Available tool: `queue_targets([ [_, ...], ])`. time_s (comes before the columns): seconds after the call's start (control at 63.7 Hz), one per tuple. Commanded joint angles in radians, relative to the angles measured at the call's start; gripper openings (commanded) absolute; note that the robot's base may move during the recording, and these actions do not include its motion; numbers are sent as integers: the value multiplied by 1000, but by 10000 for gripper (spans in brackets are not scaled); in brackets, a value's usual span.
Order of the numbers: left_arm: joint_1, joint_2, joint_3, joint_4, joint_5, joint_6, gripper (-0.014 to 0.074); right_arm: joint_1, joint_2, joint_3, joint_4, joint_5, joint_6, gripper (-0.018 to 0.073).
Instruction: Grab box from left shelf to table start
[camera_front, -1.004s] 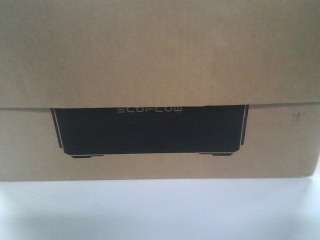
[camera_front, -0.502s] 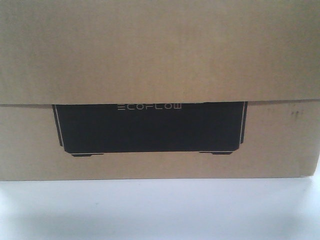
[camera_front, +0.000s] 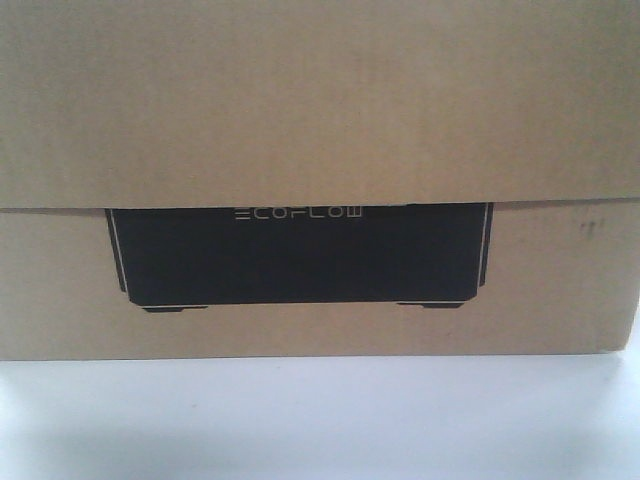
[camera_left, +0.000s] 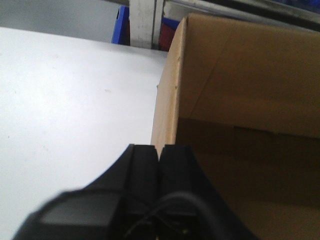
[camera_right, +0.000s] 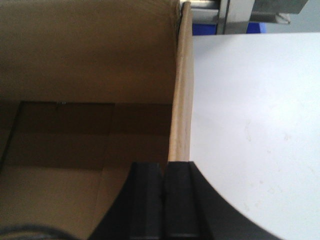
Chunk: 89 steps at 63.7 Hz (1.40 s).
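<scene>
White table (camera_front: 320, 420), big box (camera_front: 320, 120) sitting on it.
Your left gripper (camera_left: 159, 152) and right gripper (camera_right: 162, 170) each pinch a side wall at the frame's bottom, holding the box steady between them.

Surface: white table (camera_front: 320, 420), lower frame in the front view.
On it: brown box (camera_front: 320, 110), black ECOFLOW panel (camera_front: 300, 255) at centre.

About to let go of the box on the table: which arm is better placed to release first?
Neither clearly: left gripper and right gripper each sit shut at a side wall of the box, which looks set on the table.
</scene>
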Motion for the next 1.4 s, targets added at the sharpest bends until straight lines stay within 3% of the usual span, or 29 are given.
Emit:
queue_targets([
  [0.0, 1, -49, -32, 5, -28, -8, -85, -7, -45, -34, 16, -45, -11, 88],
  [0.126, 1, -101, -13, -34, -66, -14, -85, -7, -76, -21, 13, -104, -11, 87],
  [0.282, 1, -223, 104, -34, -208, -14, -85, -7, -171, 68, 10, -242, -13, 56],
  [0.612, 1, -549, 515, -14, -460, -14, -94, -7, -537, 541, 9, -564, -45, 51],
  [0.784, 1, -716, 733, 83, -575, -14, -94, -7, -742, 762, 3, -586, -47, 51],
  [0.91, 1, -841, 878, 154, -612, -14, -94, -7, -890, 899, -53, -611, -48, 51],
  [1.114, 1, -1023, 1049, 146, -643, -14, -94, -7, -1092, 1037, -65, -657, -47, 51],
  [1.381, 1, -1155, 1125, 146, -644, -14, -94, -7, -1182, 1069, -65, -654, -47, 51],
])
